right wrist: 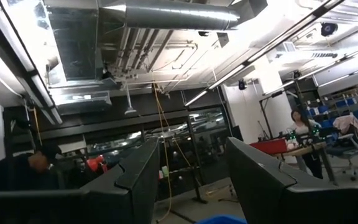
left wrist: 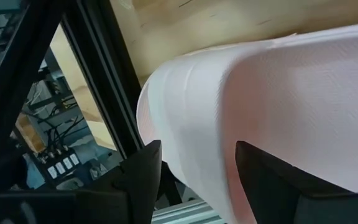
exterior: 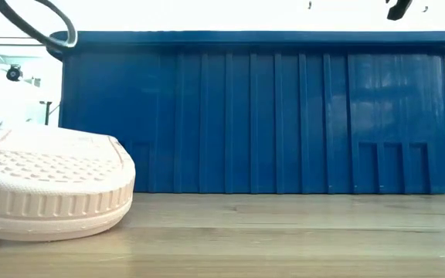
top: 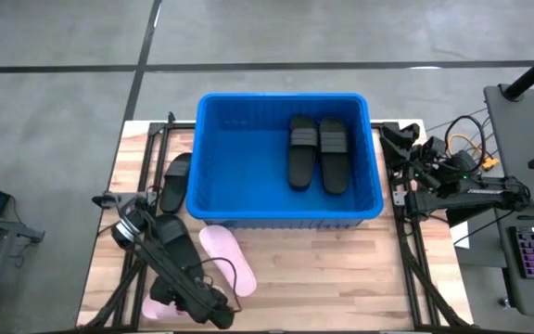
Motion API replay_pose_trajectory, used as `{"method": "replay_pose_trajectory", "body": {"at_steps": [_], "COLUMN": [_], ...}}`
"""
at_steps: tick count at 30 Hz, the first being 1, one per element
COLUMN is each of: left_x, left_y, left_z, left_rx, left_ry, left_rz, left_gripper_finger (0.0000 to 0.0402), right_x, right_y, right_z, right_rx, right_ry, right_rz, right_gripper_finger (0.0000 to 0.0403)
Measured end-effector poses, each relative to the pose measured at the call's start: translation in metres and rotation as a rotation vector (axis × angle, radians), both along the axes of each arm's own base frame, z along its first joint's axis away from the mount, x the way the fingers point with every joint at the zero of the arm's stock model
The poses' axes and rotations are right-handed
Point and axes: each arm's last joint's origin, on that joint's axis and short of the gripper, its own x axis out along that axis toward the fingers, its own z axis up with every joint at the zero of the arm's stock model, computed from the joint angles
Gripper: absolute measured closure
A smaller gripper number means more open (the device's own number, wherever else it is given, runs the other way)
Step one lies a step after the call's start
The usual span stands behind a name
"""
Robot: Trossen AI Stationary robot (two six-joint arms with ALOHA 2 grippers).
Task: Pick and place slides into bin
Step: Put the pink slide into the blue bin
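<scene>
Slides are my job today. My left gripper (top: 213, 311) is at the bottom left of the high view, open, with one finger (left wrist: 135, 180) on each side of a pink slide (left wrist: 260, 118). Another pink slide (top: 227, 260) lies just above it on the wood table (top: 341, 278). Two black slides (top: 318, 153) lie side by side in the blue bin (top: 213, 199) at the middle. Two more black slides sit at the left. My right gripper (right wrist: 191, 186) waits at the right, open, pointing up.

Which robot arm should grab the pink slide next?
The left. Its end effector already sits open around the edge of a pink slide at the table's near-left corner. The right end effector waits open beside the bin, far away.
</scene>
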Motion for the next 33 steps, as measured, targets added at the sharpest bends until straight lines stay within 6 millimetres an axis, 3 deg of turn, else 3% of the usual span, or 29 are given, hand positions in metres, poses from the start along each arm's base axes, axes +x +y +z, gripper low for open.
{"method": "replay_pose_trajectory", "body": {"at_steps": [23, 27, 33], "left_x": [-0.014, -0.015, -0.014], "left_y": [-0.008, -0.007, -0.008], "left_z": [-0.008, -0.008, -0.008], "left_rx": [0.012, 0.014, 0.012], "left_ry": [0.028, 0.029, 0.023], "left_rz": [-0.063, -0.063, -0.065], "left_gripper_finger": [0.0215, 0.0251, 0.0339], "right_x": [0.0, -0.001, -0.001], "right_y": [0.0, 0.0, 0.0], "right_z": [0.001, 0.001, 0.001], "right_rx": [0.0, 0.0, 0.0], "right_ry": [-0.003, -0.004, -0.007], "right_rz": [0.0, 0.0, 0.0], "right_gripper_finger": [0.0227, 0.0227, 0.0227]}}
